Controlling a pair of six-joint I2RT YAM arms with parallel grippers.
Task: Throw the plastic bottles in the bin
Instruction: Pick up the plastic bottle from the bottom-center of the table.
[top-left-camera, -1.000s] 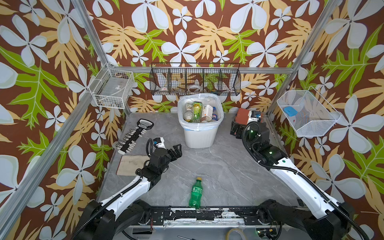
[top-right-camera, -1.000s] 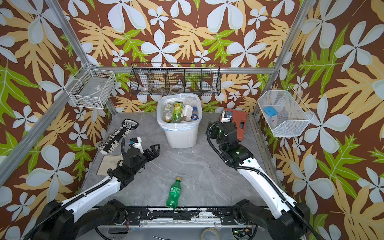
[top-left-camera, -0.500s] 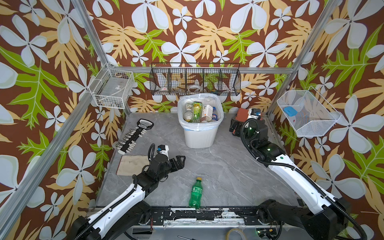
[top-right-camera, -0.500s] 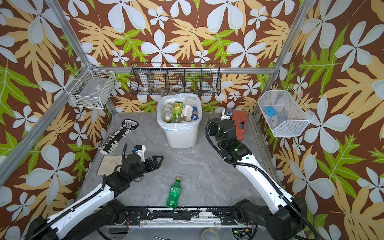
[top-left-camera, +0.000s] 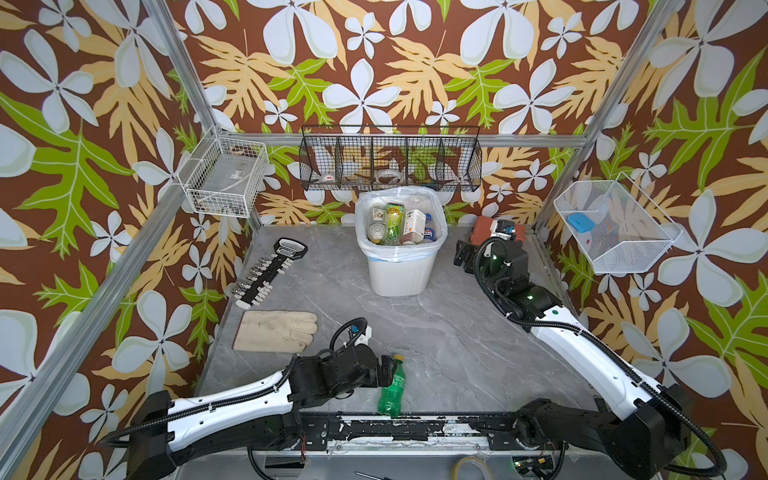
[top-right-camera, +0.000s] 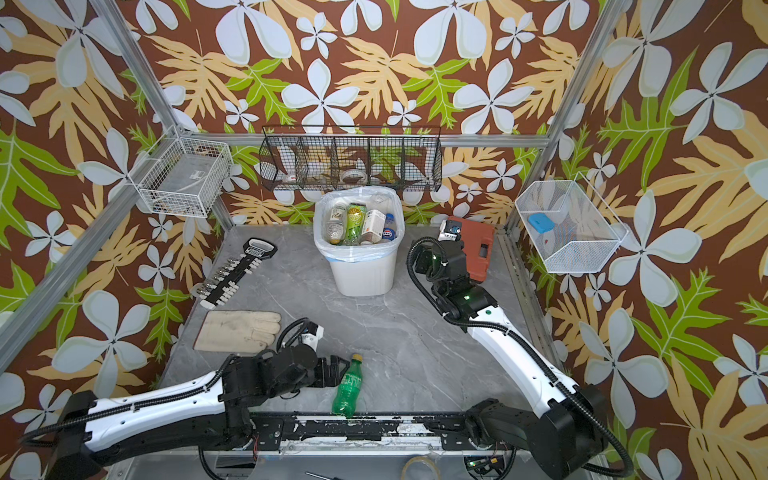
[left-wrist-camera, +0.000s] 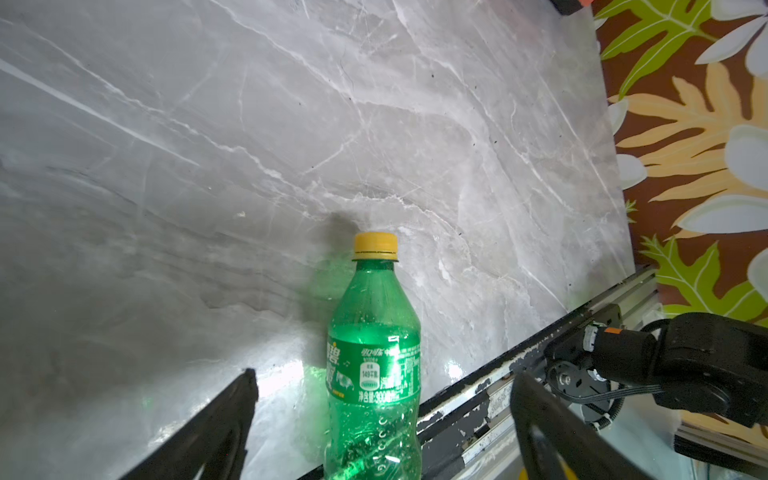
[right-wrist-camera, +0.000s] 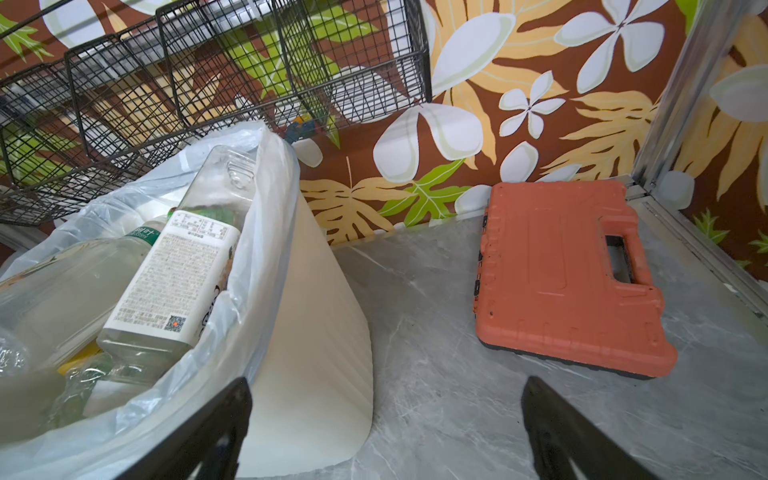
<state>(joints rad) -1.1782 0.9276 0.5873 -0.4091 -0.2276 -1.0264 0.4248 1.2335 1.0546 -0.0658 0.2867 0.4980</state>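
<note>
Well in front of the bin (top-left-camera: 401, 274), a green bottle (left-wrist-camera: 374, 332) sits between the wide-spread jaws of my left gripper (left-wrist-camera: 382, 376), gaps showing on both sides. Just right of the bin, my right gripper (right-wrist-camera: 386, 388) gapes wide, holding nothing. Other plastic bottles (top-left-camera: 395, 222) fill the bin.

Black wire basket (top-left-camera: 390, 160): mounted on rear wall.
White wire basket (top-left-camera: 224, 183): to its left.
White mesh basket (top-left-camera: 615, 226): to its right, holding a blue item (top-left-camera: 580, 221).
Orange-red tool case (right-wrist-camera: 561, 274): flat, below its right end.
Socket rail (top-left-camera: 270, 270) and beige glove (top-left-camera: 276, 330): below its left end, glove further forward.
</note>
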